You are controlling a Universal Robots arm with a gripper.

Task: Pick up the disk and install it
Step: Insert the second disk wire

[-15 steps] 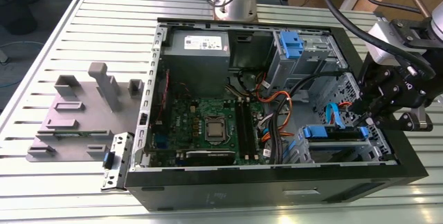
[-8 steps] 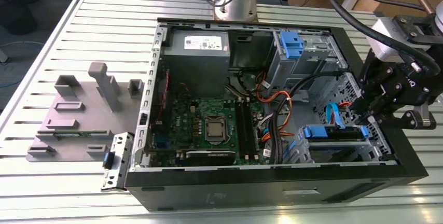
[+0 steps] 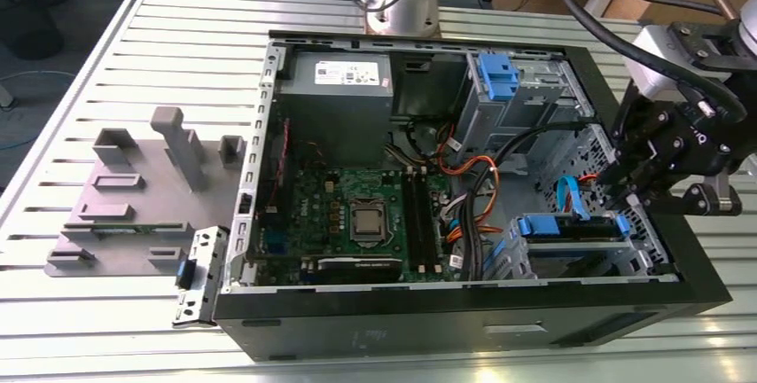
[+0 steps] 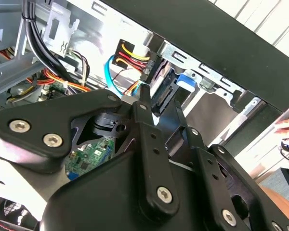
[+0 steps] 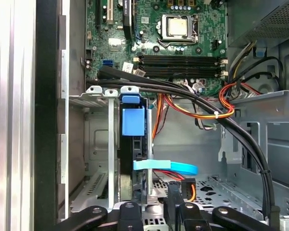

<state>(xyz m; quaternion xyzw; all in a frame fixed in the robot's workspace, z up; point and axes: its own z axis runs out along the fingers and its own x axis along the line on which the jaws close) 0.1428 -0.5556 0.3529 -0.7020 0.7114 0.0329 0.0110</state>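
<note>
Disk (image 5: 133,144) stands on edge in bay (image 5: 98,144), blue tab outward.

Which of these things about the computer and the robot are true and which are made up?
1. The computer case lies on its side with the cover off. True.
2. The robot's pincer hangs over the grey stand on the table. False: it is over the corner of the case by the drive cage, at the exterior view's right.
3. The disk, with its blue tab, sits in a slot of the drive cage. True.
4. A light blue flat cable runs by the disk. True.
5. The computer's green board is gone. False: the green board is inside the case.
</note>
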